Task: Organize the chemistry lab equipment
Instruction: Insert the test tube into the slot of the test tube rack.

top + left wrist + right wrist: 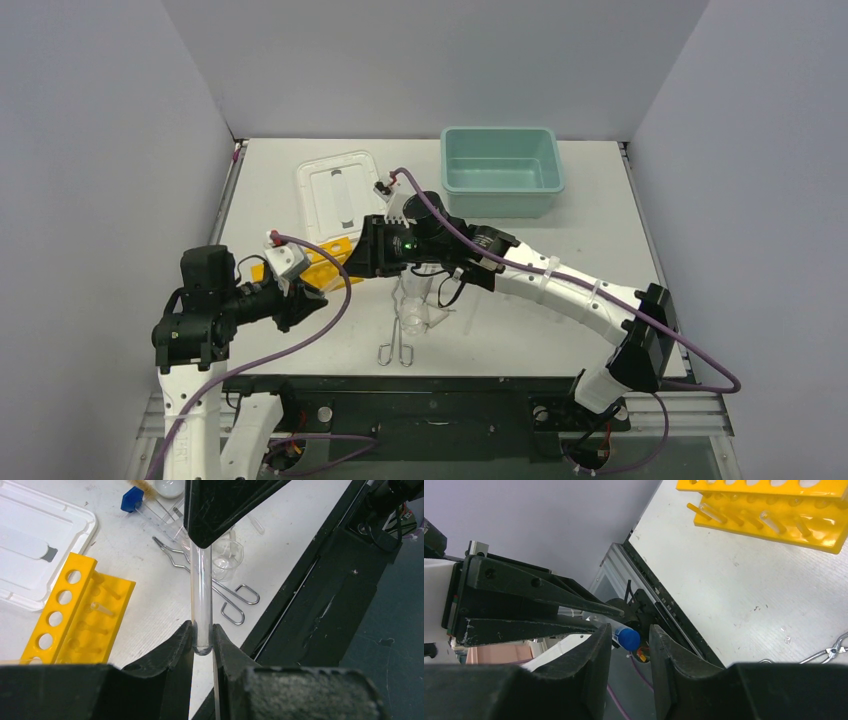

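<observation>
There's the clear glass tube [201, 580], held in the air over the white table [600, 220], near the yellow holed rack [65, 615]. The left gripper [202, 632] is clamped on its rounded end. The right gripper [630, 630] has its jaws slightly apart around the blue cap [628, 639].

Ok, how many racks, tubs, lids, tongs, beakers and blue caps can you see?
Yellow rack: 1
Teal tub: 1
White lid: 1
Tongs: 1
Beaker: 1
Blue cap: 1
Total: 6
</observation>
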